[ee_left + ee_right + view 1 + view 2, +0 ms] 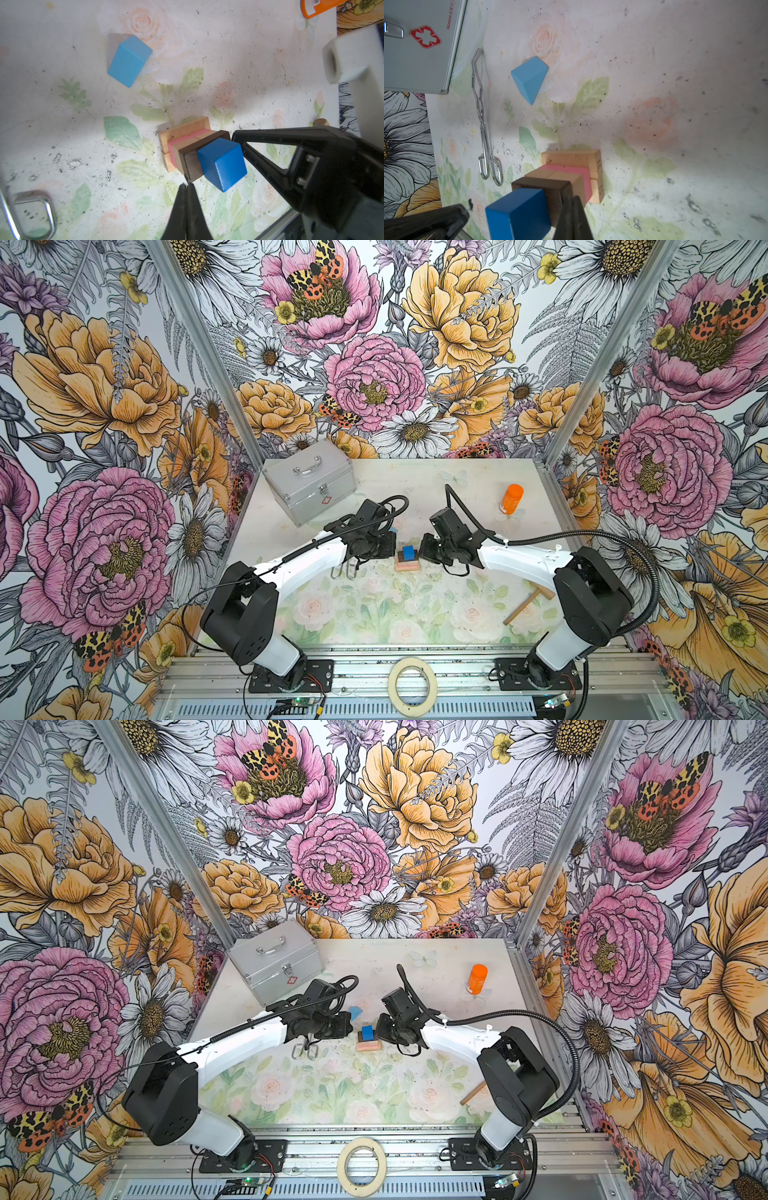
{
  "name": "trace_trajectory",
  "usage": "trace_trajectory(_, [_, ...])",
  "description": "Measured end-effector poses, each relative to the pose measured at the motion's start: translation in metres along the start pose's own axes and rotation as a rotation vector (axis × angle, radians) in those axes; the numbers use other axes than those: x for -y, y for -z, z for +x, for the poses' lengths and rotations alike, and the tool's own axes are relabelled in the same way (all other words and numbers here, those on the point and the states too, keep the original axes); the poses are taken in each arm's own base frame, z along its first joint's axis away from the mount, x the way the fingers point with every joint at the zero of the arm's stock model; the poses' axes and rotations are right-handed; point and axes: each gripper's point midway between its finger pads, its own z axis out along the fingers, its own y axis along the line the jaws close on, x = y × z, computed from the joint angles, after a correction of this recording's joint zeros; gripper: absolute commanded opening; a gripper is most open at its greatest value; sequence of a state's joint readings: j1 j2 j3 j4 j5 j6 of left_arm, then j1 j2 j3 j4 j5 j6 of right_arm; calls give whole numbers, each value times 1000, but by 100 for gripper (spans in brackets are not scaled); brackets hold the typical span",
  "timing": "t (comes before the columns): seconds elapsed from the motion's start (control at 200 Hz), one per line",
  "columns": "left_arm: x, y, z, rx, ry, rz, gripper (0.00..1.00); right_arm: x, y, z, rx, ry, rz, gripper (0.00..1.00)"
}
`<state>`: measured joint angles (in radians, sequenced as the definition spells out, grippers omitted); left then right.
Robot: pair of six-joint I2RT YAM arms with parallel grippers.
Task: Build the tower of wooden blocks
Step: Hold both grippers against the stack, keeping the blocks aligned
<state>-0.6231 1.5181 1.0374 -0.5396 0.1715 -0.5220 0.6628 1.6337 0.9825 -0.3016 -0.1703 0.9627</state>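
Note:
The wood block tower [407,561] [367,1041] stands mid-table between both arms. It has tan bars at the base, then a pink bar, tan blocks, a dark brown bar [188,156] [542,187] and a dark blue cube [223,163] [518,216] on top. My left gripper [186,185] is shut and empty, its tip at one end of the brown bar. My right gripper [572,199] is shut and empty, its tip at the opposite side of the brown bar. A light blue wedge block [128,60] [529,80] lies loose behind the tower.
A silver case [309,485] [276,965] sits at the back left. Silver tongs [483,124] [347,570] lie left of the tower under the left arm. An orange bottle [512,498] stands back right. A wooden stick [528,605] lies front right.

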Motion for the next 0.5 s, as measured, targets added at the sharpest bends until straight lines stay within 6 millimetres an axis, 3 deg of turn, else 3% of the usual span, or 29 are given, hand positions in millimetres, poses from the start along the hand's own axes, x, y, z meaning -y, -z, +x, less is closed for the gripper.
trace_trajectory(0.5, [0,0,0,0,0,0,2,3,-2,5,-10,-7,7,0])
